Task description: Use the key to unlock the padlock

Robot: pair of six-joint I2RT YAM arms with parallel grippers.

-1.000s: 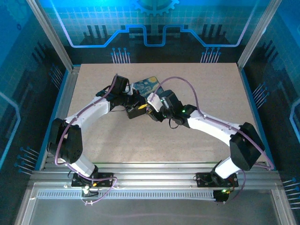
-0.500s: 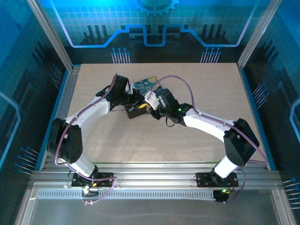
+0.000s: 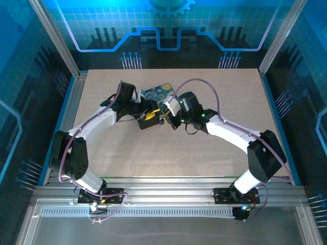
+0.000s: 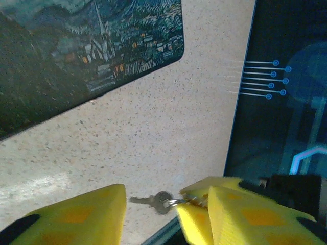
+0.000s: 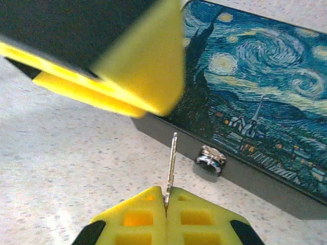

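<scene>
**Key** [image 5: 172, 161]: thin grey metal. It is being held edge-on above the table [image 3: 153, 153], with one end being pinched between the fingertips of the right gripper [image 5: 166, 196]. In the left wrist view the blade is being shown pointing sideways, with a small ring at the gripped end.

**Right gripper:** the jaws are being pressed fully together on the key, and nothing else is being gripped.

**Left gripper** [image 3: 148, 115]: the jaws are being held partly apart, about half open, and nothing is being grasped. The key is being framed in the gap between its yellow fingers [image 4: 76, 217], clear of the finger on the left of that view. Contact on the other side cannot be told.

**Box** [image 5: 255, 92]: flat, its lid painted with a starry night scene. It is being seen lying on the table just beyond both grippers.

**Padlock** [image 5: 209, 159]: a small silver piece, being seen on the box's dark front side, near the key's tip and apart from it. Whether it is locked cannot be told.
</scene>
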